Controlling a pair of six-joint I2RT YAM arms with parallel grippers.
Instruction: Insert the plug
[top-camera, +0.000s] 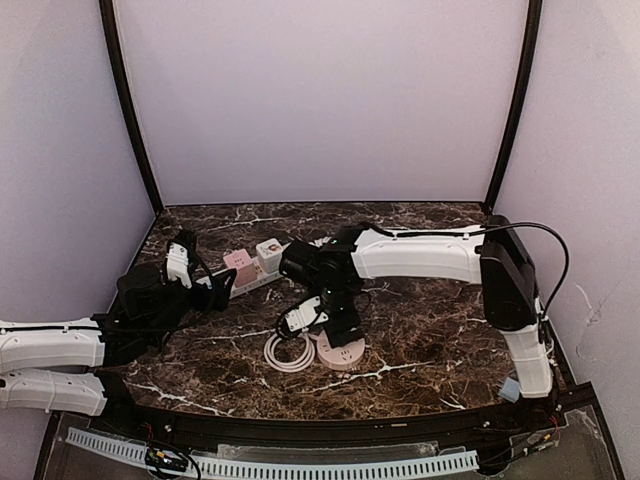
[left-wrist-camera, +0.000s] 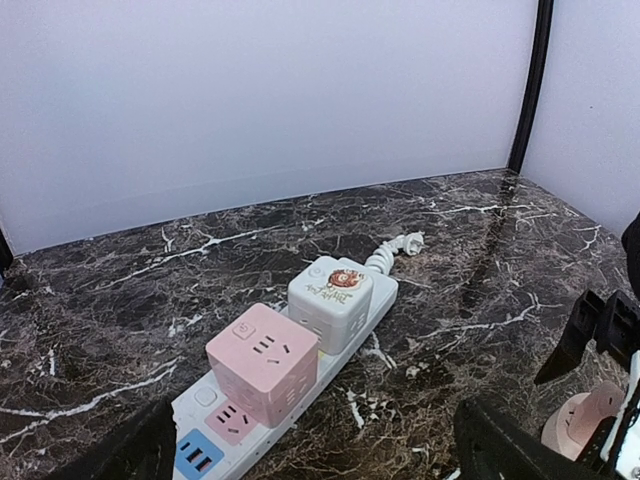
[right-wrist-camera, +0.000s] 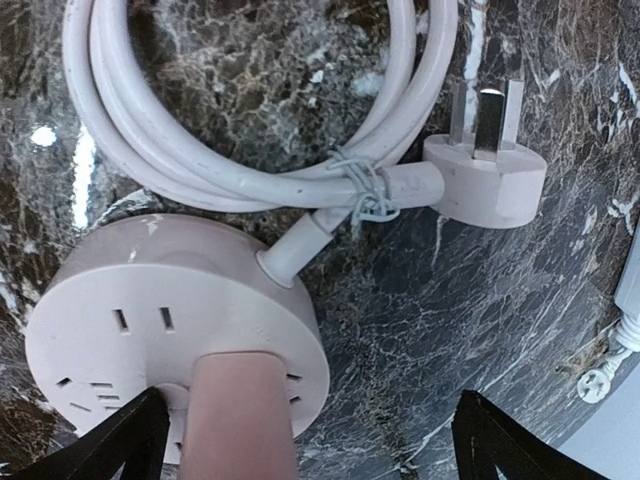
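A round pink socket (right-wrist-camera: 130, 310) lies on the marble, and a pink cylindrical body (right-wrist-camera: 240, 415) stands up from its face. My right gripper (right-wrist-camera: 315, 440) hangs open just over it, one finger on each side and neither touching. The socket's white cable (right-wrist-camera: 240, 170) is coiled and tied beside it. It ends in a three-pin plug (right-wrist-camera: 485, 180) lying loose on the marble. From above, the right gripper (top-camera: 338, 325) sits over the socket (top-camera: 340, 353). My left gripper (left-wrist-camera: 320, 450) is open and holds nothing, just short of the power strip (left-wrist-camera: 380, 300).
The white power strip (top-camera: 262, 278) carries a pink cube adapter (left-wrist-camera: 265, 360) and a white cube adapter (left-wrist-camera: 330, 300). Its curly lead ends in a small plug (left-wrist-camera: 405, 242). The cable coil (top-camera: 285, 352) lies left of the round socket. Purple walls enclose the table.
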